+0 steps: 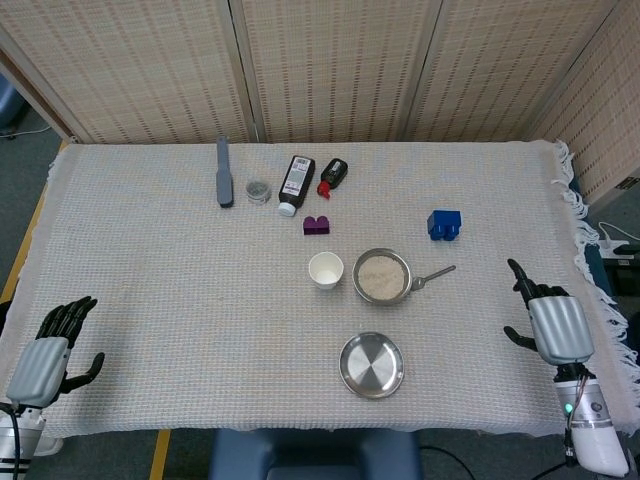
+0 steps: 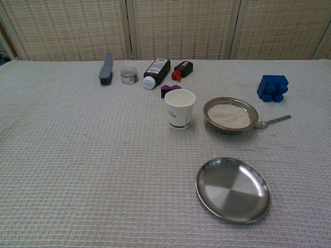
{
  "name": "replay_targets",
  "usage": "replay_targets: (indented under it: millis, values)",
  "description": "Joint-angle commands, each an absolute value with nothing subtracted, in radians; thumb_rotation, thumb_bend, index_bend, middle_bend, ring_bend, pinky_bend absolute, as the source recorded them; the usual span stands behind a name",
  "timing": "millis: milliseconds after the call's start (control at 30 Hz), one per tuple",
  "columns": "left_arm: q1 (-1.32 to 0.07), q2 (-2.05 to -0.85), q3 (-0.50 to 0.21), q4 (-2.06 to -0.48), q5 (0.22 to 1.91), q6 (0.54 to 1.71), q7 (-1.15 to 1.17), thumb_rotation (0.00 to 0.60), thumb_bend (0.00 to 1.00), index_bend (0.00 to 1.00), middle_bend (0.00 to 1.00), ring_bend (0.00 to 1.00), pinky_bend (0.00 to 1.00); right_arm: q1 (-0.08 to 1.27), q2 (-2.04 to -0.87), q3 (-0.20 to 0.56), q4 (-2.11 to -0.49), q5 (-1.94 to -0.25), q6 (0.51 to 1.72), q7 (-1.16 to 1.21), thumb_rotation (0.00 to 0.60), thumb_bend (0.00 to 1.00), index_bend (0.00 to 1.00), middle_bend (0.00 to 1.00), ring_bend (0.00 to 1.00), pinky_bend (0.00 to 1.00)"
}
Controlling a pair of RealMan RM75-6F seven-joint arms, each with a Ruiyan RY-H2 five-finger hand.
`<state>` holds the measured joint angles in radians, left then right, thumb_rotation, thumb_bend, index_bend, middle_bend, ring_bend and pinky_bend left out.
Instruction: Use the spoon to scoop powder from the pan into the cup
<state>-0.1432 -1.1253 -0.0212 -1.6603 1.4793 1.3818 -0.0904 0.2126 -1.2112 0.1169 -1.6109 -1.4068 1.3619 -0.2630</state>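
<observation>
A steel pan [image 1: 381, 276] [image 2: 230, 115] filled with pale powder sits right of centre. The spoon [image 1: 434, 275] [image 2: 273, 121] lies on the cloth with its bowl against the pan's right rim and its handle pointing right. A white paper cup [image 1: 326, 270] [image 2: 180, 109] stands upright just left of the pan. My right hand [image 1: 549, 321] is far to the right near the table's edge, holding nothing, fingers partly curled. My left hand [image 1: 48, 350] rests open at the near left corner. Neither hand shows in the chest view.
An empty steel plate [image 1: 371, 364] [image 2: 232, 189] lies in front of the pan. A blue block [image 1: 444, 224] is behind the spoon. Along the back lie a grey brush [image 1: 224, 172], a small jar [image 1: 258, 190], two bottles [image 1: 296, 183] and a purple block [image 1: 317, 225].
</observation>
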Motion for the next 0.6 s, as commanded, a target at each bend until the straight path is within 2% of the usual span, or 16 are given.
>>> replay_targets:
  millis: [33,200,300,600]
  values:
    - [-0.146,-1.124,-0.022,-1.662,1.475,1.376,-0.093,0.600,0.41,0.00,0.00,0.00,0.00,0.293,-1.258,0.154,-1.530,-1.304,1.220,-0.310,0.600,0.07,0.38,0.90,0.99,1.00]
    - [-0.147,-1.116,-0.022,-1.670,1.464,1.364,-0.108,0.600,0.41,0.00,0.00,0.00,0.00,0.377,-1.329,0.187,-1.440,-1.187,1.093,-0.391,0.600,0.14,0.44,0.95,1.00,1.00]
    - [-0.147,-1.112,-0.022,-1.673,1.459,1.360,-0.117,0.600,0.41,0.00,0.00,0.00,0.00,0.422,-1.371,0.205,-1.394,-1.137,1.047,-0.427,0.600,0.21,0.49,0.96,1.00,1.00]
    - [-0.154,-1.097,-0.023,-1.681,1.441,1.333,-0.143,0.600,0.41,0.00,0.00,0.00,0.00,0.545,-1.500,0.238,-1.260,-1.008,0.953,-0.544,0.600,0.29,0.49,0.96,1.00,1.00]
